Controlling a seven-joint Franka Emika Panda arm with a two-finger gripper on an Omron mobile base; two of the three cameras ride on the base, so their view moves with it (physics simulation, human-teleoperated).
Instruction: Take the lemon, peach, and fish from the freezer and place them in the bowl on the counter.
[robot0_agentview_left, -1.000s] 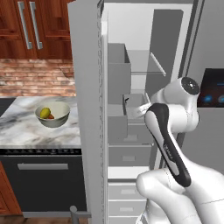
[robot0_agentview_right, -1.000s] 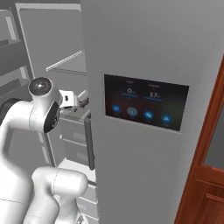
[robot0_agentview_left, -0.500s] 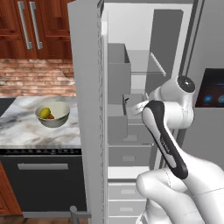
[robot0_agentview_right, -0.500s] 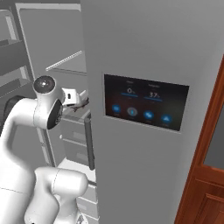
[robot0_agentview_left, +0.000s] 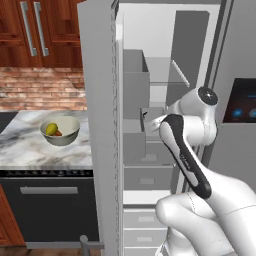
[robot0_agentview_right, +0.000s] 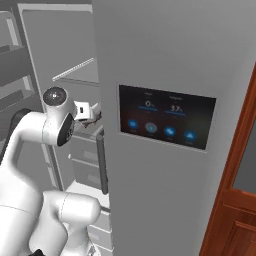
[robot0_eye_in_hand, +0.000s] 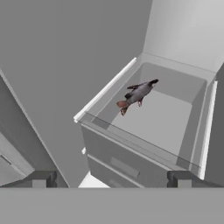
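The fish (robot0_eye_in_hand: 136, 94), slim and dark grey with a reddish tail, lies on a glass shelf over a grey drawer (robot0_eye_in_hand: 175, 118) inside the freezer (robot0_agentview_left: 97, 100). My gripper (robot0_eye_in_hand: 111, 179) hovers above and in front of that drawer, open, with nothing between its fingertips (robot0_eye_in_hand: 41, 179). In the left base view the gripper (robot0_agentview_left: 146, 120) reaches into the freezer at mid height. From the right base view the gripper (robot0_agentview_right: 94, 116) is partly hidden behind the closed door. The bowl (robot0_agentview_left: 67, 137) stands on the marble counter (robot0_agentview_left: 30, 150) and holds the lemon (robot0_agentview_left: 51, 129) and the peach (robot0_agentview_left: 58, 133).
The open freezer door stands between the arm and the counter, with grey door bins (robot0_agentview_left: 135, 82) on it. A glass shelf (robot0_agentview_right: 75, 74) sits above the gripper and more drawers (robot0_agentview_left: 145, 175) below. A closed door with a dark display panel (robot0_agentview_right: 165, 122) is at the right.
The arm has eased a little further toward the freezer interior. The jaws stay open and empty; the bowl and its fruit have not moved.
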